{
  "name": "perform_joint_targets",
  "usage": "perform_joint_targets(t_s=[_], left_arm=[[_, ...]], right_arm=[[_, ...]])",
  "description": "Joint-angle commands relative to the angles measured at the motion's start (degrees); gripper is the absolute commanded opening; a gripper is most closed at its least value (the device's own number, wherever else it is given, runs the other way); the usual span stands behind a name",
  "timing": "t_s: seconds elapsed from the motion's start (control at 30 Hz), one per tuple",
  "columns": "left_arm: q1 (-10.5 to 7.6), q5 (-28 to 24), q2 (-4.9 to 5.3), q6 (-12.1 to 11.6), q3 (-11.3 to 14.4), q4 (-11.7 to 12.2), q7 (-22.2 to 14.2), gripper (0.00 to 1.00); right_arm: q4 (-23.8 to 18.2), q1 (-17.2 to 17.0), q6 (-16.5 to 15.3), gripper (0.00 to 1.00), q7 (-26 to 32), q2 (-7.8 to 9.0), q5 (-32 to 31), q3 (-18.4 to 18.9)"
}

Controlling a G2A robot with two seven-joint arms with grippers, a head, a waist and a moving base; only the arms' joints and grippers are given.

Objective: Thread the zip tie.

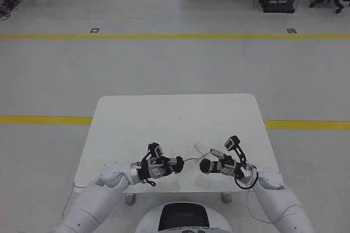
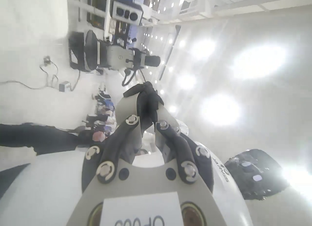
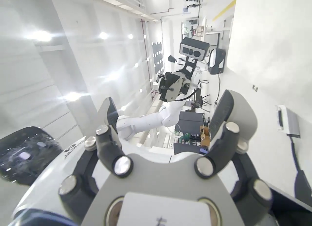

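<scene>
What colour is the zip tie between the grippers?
Black; the zip tie is a thin strand off the left gripper, clearest in the top view.

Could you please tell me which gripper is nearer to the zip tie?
Left. The left gripper is shut on one end of the zip tie; the right gripper hangs open beside its free end, nothing between its fingers.

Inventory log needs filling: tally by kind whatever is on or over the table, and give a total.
grippers: 2 (left gripper, right gripper)
zip tie: 1
pale strip on the table, kind unclear: 1
total: 4
</scene>
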Motion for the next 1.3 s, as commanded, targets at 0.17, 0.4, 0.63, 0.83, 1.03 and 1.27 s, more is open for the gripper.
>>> perform_joint_targets(t_s=[0.17, 0.4, 0.63, 0.83, 1.03, 1.27], left_arm=[[-2.22, -2.3, -0.32, 0.0, 2.1, 3.2, -4.9, 0.00], [-2.04, -3.9, -0.46, 1.0, 2.9, 2.5, -4.9, 0.00], [-2.87, -5.8, -0.55, 0.9, 3.6, 3.9, -6.8, 0.00], [-2.76, -5.6, -0.60, 1.0, 4.0, 3.3, -5.1, 0.00], [-2.56, -8.7, -0.62, 1.4, 4.4, 3.9, -7.1, 0.00], [-2.85, -10.3, -0.61, 1.4, 4.9, 4.7, -8.6, 0.00]], right_arm=[[5.2, 4.0, 0.8, 1.00, 8.5, -0.21, 3.2, -2.9], [4.7, 3.7, 1.8, 1.00, 7.9, -0.31, 5.5, -2.9], [3.9, 4.3, 3.7, 1.00, 8.5, 0.07, 7.8, -5.3], [2.9, 3.8, 3.9, 1.00, 7.4, -0.01, 9.2, -5.2], [2.6, 3.4, 4.2, 1.00, 8.5, 0.31, 13.0, -5.2], [2.0, 3.4, 3.9, 0.49, 8.5, 1.37, 15.3, -6.8]])
